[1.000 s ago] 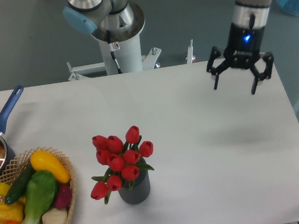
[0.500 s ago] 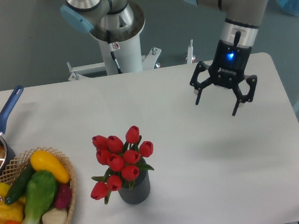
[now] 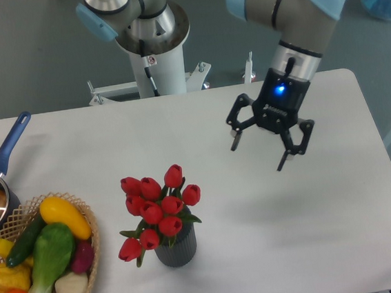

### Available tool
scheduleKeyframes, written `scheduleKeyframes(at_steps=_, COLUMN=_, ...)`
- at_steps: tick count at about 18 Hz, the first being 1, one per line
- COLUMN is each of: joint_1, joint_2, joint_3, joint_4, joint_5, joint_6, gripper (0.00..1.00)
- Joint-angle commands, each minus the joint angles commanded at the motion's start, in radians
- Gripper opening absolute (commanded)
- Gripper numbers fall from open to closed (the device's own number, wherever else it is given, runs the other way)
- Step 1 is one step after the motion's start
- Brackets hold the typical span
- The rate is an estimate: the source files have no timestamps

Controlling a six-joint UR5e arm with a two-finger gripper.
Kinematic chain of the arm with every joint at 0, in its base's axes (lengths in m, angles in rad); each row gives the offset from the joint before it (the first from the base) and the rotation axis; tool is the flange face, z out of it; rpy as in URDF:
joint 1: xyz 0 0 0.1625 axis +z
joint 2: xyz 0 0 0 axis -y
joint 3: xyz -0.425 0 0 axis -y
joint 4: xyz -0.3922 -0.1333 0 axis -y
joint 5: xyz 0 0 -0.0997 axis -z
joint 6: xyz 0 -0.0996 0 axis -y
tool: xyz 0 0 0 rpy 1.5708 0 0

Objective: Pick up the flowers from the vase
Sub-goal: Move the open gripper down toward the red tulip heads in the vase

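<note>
So the claw (image 3: pixel 257 153) has slid down and to the left over the last second, from up by the far right edge of the tabletop (image 3: pixel 314 232) toward the middle; it's closing the gap on the flowers (image 3: pixel 156 209) but it's still well apart from them, up and to their right; fingers are spread wide with nothing between them, so no grab yet. To me that reads as the approach leg only; the actual pick hasn't started, and the arm still has to travel further left and nearer, then drop in over the bunch.

The flowers are sitting in the vase (image 3: pixel 175 249), near the front edge of the tabletop, a bit left of center; red heads stick up well above the rim and lean a little left, a couple droop down by the vase's left side; stems are hidden by the blooms and leaves, so I can't tell how they sit inside.

Other stuff: a wicker basket (image 3: pixel 86 230) of veg at the near left, close to the bunch but not touching; a blue-handled saucepan (image 3: pixel 3 161) further left behind it. Nothing sits between the claw and the flowers; the path looks open. My worry is the vase; it's small and could tip or lift along with the bunch if the pull isn't straight up; the basket being that close leaves less room on the left side too.
</note>
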Motion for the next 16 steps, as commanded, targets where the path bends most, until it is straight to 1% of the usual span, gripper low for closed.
scheduleKeyframes(at_steps=2, joint_1=-0.003, joint_2=-0.015, joint_3=-0.002, joint_4=0.002, joint_5=-0.009, joint_6=0.009, gripper=1.00)
scheduleKeyframes(at_steps=4, joint_1=-0.009, joint_2=-0.017, joint_3=-0.008, joint_4=0.002, joint_5=-0.035, joint_6=0.015, gripper=1.00)
scheduleKeyframes(at_steps=8, joint_1=-0.071, joint_2=-0.040, joint_3=-0.008, joint_4=0.006, joint_5=-0.063, joint_6=0.014, gripper=1.00)
scheduleKeyframes(at_steps=9, joint_1=-0.075, joint_2=-0.046, joint_3=-0.008, joint_4=0.011, joint_5=-0.063, joint_6=0.015, gripper=1.00)
scheduleKeyframes(at_steps=12, joint_1=-0.095, joint_2=-0.049, joint_3=-0.021, joint_4=0.009, joint_5=-0.061, joint_6=0.015, gripper=1.00)
scheduleKeyframes(at_steps=16, joint_1=-0.098, joint_2=-0.051, joint_3=-0.032, joint_4=0.009, joint_5=-0.072, joint_6=0.023, gripper=1.00)
